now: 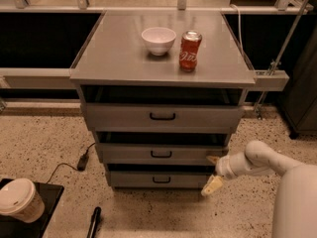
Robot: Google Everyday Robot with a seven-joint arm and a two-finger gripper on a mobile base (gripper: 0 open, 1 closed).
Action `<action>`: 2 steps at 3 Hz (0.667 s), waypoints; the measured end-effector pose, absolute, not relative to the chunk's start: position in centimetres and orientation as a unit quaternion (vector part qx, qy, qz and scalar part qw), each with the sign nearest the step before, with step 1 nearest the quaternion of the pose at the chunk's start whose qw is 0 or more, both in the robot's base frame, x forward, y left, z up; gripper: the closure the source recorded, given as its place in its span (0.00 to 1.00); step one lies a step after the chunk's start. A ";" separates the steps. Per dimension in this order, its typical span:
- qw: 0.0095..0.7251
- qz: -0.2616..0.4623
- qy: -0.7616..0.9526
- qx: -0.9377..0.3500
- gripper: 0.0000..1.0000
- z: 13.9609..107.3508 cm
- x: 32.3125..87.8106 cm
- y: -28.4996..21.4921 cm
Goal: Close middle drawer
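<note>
A white robot arm (262, 160) reaches in from the lower right and ends in a tan two-fingered pincer (212, 173). The pincer is released, its fingers spread wide and holding nothing.

Just left of the pincer is the wide grey metal middle drawer (129, 153), pulled out a little, with a dark gap above its low front panel. The upper fingertip (213, 159) sits at the panel's right end, perhaps touching it. The drawer's small black handle (161, 154) is well to the pincer's left.

The lower finger hangs beside the low grey bottom drawer (133, 179). Up and left of the pincer, the grey metal tabletop (109, 63) carries a white bowl (158, 39) and a red soda can (190, 51).

The step in hand looks like lining up for the push. The next move likely calls for pressing squarely on the panel, nearer its centre, and driving straight back until the drawer seats.
</note>
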State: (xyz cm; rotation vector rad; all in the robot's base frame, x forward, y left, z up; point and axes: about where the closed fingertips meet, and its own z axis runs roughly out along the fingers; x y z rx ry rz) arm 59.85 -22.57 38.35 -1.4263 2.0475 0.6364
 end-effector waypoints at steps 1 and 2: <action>0.295 0.219 0.765 -0.529 0.00 38.6 63.0 -22.2; 0.295 0.219 0.765 -0.529 0.00 38.6 63.0 -22.2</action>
